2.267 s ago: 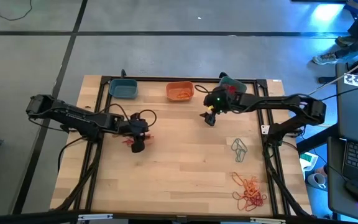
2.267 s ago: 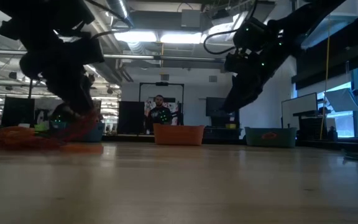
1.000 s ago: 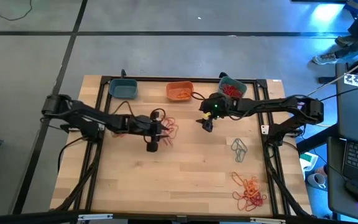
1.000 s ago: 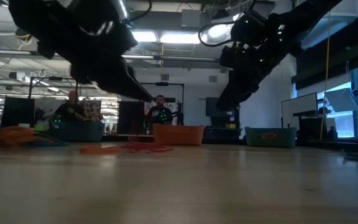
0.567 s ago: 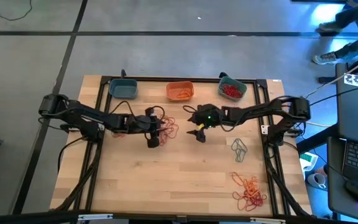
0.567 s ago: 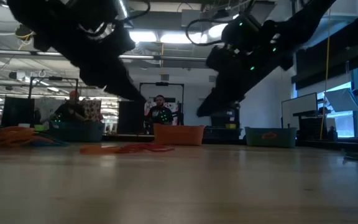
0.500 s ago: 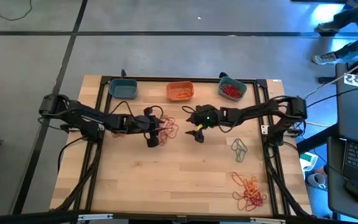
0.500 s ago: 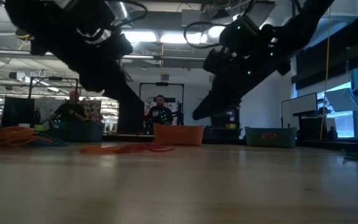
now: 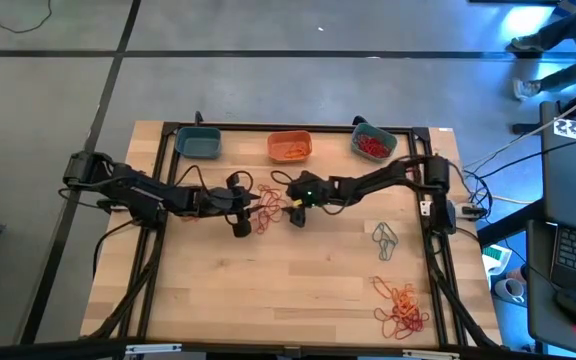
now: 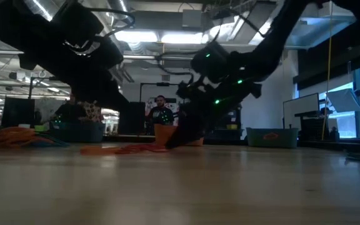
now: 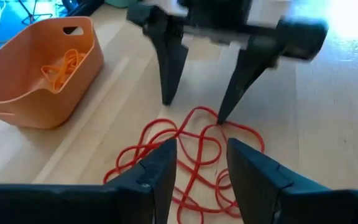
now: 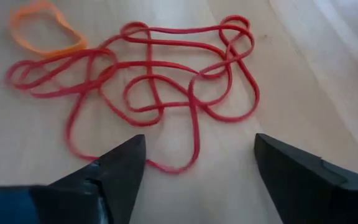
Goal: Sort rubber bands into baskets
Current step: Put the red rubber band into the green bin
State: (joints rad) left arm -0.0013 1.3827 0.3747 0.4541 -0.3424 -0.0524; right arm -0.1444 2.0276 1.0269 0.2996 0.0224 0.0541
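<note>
A tangle of red rubber bands (image 9: 265, 207) lies flat on the table's middle, in front of the orange basket (image 9: 289, 147). My left gripper (image 9: 240, 228) is open just left of the tangle; in the left wrist view its fingers (image 11: 160, 168) hang over the bands (image 11: 191, 149). My right gripper (image 9: 295, 218) is open at the tangle's right side, with its fingertips low over the bands' edge (image 11: 219, 121). The right wrist view shows the tangle (image 12: 160, 81) lying ahead between its wide-open fingers, with one orange band (image 12: 45, 31) beside it.
A teal basket (image 9: 199, 143) stands at the far left, and a teal basket holding red bands (image 9: 372, 143) at the far right. Grey bands (image 9: 384, 240) and an orange pile (image 9: 401, 308) lie at the table's right. A person (image 10: 160, 112) stands in the room behind.
My right gripper has gone toward the table's left edge and down, from beside the orange basket to the red tangle's right side. The red bands lie where they were a second ago.
</note>
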